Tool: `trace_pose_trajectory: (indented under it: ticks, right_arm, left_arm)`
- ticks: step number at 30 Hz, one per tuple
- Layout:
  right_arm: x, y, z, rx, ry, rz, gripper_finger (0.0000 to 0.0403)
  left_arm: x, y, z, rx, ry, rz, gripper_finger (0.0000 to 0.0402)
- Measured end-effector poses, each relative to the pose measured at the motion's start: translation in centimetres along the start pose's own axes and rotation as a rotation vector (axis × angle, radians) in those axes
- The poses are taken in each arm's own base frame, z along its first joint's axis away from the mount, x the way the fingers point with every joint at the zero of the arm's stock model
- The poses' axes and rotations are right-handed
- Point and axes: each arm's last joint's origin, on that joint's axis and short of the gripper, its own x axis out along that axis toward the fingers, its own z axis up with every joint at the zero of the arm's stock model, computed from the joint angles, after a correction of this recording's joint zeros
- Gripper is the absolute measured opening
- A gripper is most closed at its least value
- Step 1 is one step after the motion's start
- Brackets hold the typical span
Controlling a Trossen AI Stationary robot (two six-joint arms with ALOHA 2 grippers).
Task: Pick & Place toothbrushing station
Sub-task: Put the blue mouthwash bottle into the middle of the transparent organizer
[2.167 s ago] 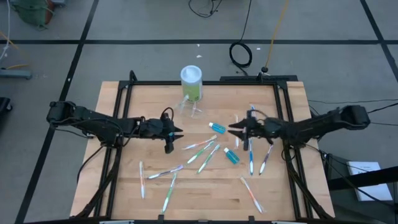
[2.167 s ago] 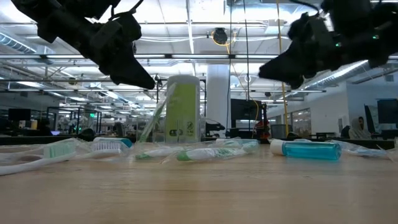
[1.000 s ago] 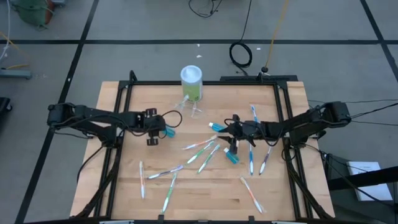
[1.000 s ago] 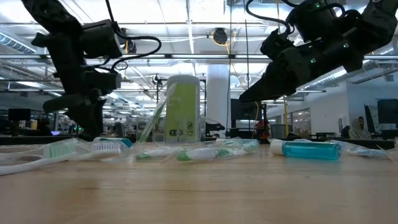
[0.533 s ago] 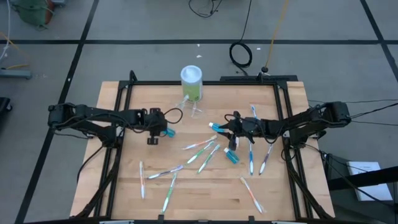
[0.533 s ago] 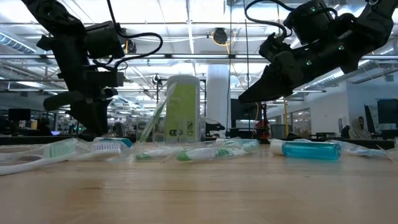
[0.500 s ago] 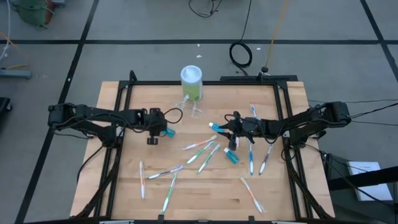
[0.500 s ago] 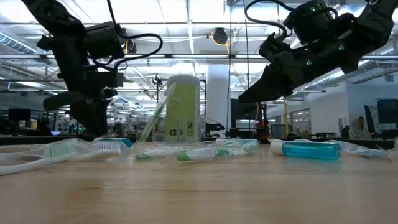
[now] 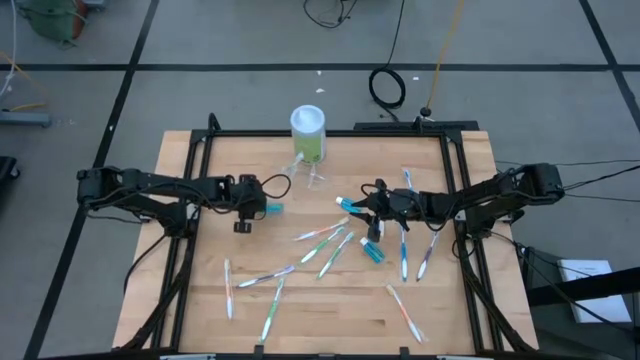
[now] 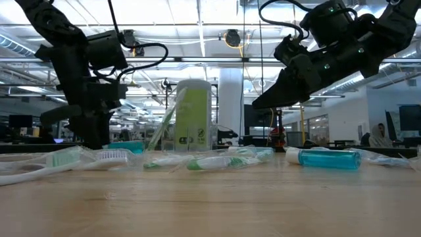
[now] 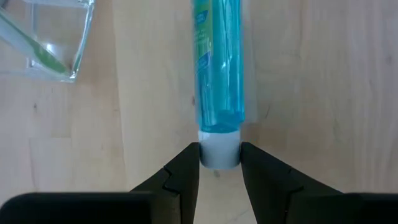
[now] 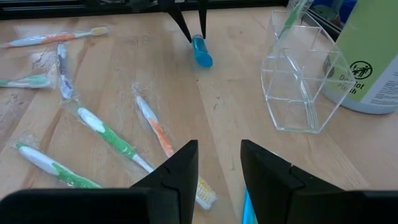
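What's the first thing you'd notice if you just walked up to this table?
The left hand is down on the table, pinching the white cap of a blue tube lying flat. Wrapped toothbrushes are scattered over the middle of the table. At the back stands a tall green canister, with a clear plastic holder right in front of it.

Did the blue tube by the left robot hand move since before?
Yes. The blue tube, its white cap between the left gripper's fingers, turned a little.

Green canister point(image 9: 308, 134), blue tubes point(image 9: 372, 251), scattered wrapped toothbrushes point(image 9: 320, 235) on wooden table point(image 9: 200, 300).
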Motion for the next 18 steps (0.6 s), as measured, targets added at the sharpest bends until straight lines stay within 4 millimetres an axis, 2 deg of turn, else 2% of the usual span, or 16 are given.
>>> trace_pose_trajectory:
  ticks: [12, 18]
  right_arm:
    - [0.0, 0.01, 0.0, 0.0, 0.0, 0.0, 0.0116]
    - [0.0, 0.01, 0.0, 0.0, 0.0, 0.0, 0.0116]
  left_arm:
    - [0.01, 0.1, 0.55, -0.079, -0.068, -0.017, 0.012]
    - [0.97, 0.07, 0.84, -0.16, -0.062, -0.022, 0.012]
